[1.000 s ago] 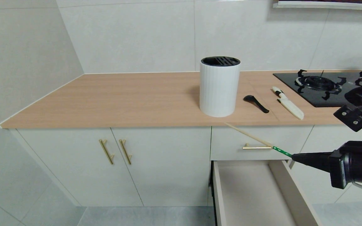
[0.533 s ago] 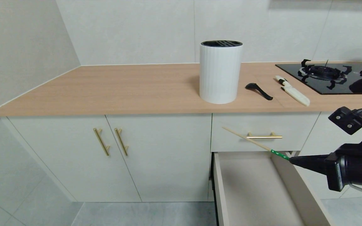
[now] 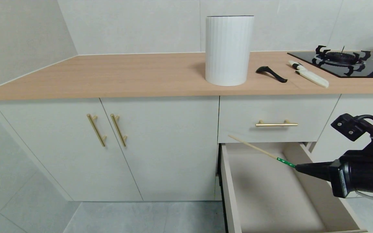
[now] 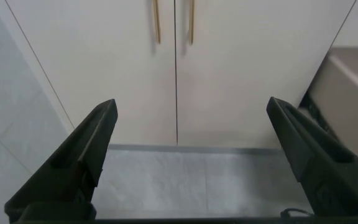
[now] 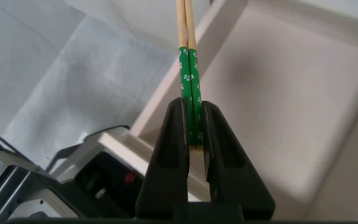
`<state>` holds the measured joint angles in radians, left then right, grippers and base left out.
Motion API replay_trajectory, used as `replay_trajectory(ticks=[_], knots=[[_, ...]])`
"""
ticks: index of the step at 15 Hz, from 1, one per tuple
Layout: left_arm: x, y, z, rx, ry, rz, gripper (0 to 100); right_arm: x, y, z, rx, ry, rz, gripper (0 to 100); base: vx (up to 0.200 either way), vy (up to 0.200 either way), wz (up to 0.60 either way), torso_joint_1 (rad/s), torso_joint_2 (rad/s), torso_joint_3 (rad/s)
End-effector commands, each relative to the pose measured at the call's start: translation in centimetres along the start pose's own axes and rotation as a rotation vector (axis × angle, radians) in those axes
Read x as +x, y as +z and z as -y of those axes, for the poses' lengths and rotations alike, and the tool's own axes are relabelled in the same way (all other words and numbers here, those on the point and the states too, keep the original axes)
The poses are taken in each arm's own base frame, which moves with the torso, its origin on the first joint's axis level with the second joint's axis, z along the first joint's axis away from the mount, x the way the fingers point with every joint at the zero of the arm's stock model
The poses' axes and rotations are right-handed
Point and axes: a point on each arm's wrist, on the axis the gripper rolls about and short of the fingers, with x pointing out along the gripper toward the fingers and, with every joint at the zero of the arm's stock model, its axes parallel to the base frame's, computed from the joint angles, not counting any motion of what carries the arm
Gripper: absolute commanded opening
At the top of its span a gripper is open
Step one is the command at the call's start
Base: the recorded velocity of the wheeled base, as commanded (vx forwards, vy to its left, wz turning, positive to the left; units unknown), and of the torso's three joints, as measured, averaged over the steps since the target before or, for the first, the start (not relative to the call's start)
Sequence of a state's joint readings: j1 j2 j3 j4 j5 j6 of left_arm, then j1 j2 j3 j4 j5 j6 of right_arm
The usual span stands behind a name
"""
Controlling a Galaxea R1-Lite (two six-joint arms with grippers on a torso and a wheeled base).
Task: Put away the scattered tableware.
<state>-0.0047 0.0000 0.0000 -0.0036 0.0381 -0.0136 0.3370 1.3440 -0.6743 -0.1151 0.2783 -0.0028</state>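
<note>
R arm (image 3: 361, 178) low, aimed left, R jaws clamped; L jaws spread wide.

The thin wooden chopsticks (image 3: 257, 149) are pale tan, with green ends dotted with tiny white flowers. The tall round holder (image 3: 228, 51) is white with fine up-and-down ribs. Beside the holder, the little spoon (image 3: 270, 72) is black and the knife (image 3: 309, 77) is cream.

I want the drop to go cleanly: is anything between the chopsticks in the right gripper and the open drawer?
Nothing visible. The right gripper holds the chopsticks above the open drawer, whose floor below is bare. In the right wrist view their tips reach past one side wall.
</note>
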Motion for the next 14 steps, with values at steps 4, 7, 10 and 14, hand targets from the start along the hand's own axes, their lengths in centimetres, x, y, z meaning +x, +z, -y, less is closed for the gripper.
replay_trajectory(ticks=[4, 7, 10, 14], knots=[[0.0, 0.0, 0.0, 0.0, 0.0, -0.001, 100, 0.7, -0.2, 0.2, 0.008, 0.0, -0.026, 0, 0.0, 0.0, 0.0, -0.101, 0.38, 0.273], [0.0, 0.0, 0.0, 0.0, 0.0, -0.001, 100, 0.9, -0.2, 0.3, 0.01, -0.001, -0.033, 0, 0.0, 0.0, 0.0, -0.016, 0.06, 0.036], [0.0, 0.0, 0.0, 0.0, 0.0, -0.001, 100, 1.8, -0.4, 0.7, 0.022, -0.028, -0.06, 0, 0.0, 0.0, 0.0, 0.0, 0.0, 0.0], [0.0, 0.0, 0.0, 0.0, 0.0, -0.001, 100, 5.4, -0.9, 2.2, 0.047, -0.187, -0.144, 0, 0.0, 0.0, 0.0, 0.0, 0.0, 0.0]])
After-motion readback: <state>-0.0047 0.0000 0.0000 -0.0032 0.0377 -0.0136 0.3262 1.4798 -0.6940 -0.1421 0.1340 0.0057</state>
